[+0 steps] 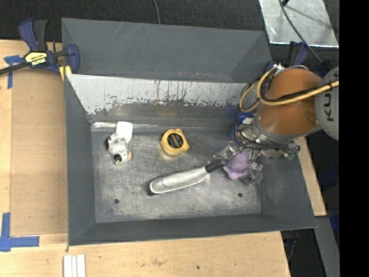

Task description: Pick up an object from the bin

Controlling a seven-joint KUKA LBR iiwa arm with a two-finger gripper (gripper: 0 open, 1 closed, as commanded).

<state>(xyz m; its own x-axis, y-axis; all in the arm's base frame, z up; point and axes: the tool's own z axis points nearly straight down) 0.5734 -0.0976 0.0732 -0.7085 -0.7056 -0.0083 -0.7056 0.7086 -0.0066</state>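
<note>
My gripper (239, 165) is low at the right end of the bin floor, under the arm's orange cover. A small purple soft thing (235, 167) sits between its fingers, which stand on either side of it; whether they press on it I cannot tell. Just to the left lies a silver and black brush-like tool (177, 180), its dark handle end pointing at the gripper's left finger. A yellow tape measure (173, 142) lies farther left, toward the back wall.
A white small object with a black dot (119, 143) lies at the left end of the floor. The bin's sloping right wall is close behind the gripper. The arm comes in from the right.
</note>
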